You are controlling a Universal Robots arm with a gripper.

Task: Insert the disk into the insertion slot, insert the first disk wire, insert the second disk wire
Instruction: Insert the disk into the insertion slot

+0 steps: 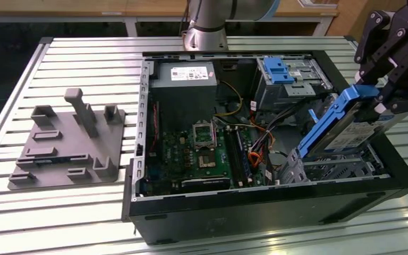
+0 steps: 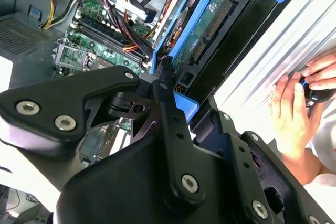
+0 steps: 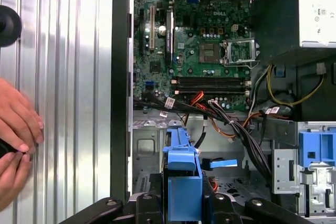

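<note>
- At the exterior view's right end of the open computer case (image 1: 261, 207), the tool (image 1: 375, 101) is pinched on the blue frame of the disk (image 1: 349, 135). It holds the disk tilted, with one end high at the tool and the other sloping down into the case.
- The disk hangs just above the insertion slot (image 1: 342, 169), the low perforated metal cage in that corner of the case. Its lower end is at the cage's mouth, but I cannot tell whether the two touch (the frame hides that edge).
- In the second wrist view the black fingers (image 2: 167, 103) press on the blue frame from both sides, and the drive's circuit-board face is turned to the camera.
- Inside the case a green motherboard (image 1: 204, 149) lies on the floor and a grey power supply (image 1: 183, 74) sits at the far end.
- A taller grey bay (image 1: 278, 71) with a blue latch stands beside the power supply. A tangle of black, orange and yellow cables (image 1: 255, 146) runs between the board and the cage.
- On the slatted metal desk (image 1: 83, 53), beside the case at the exterior view's left, stands a grey moulded fixture (image 1: 66, 143) with several upright posts.
- In the first wrist view a person's hands (image 3: 16, 135) are over the desk just outside the case wall, closed around a small dark object.
</note>
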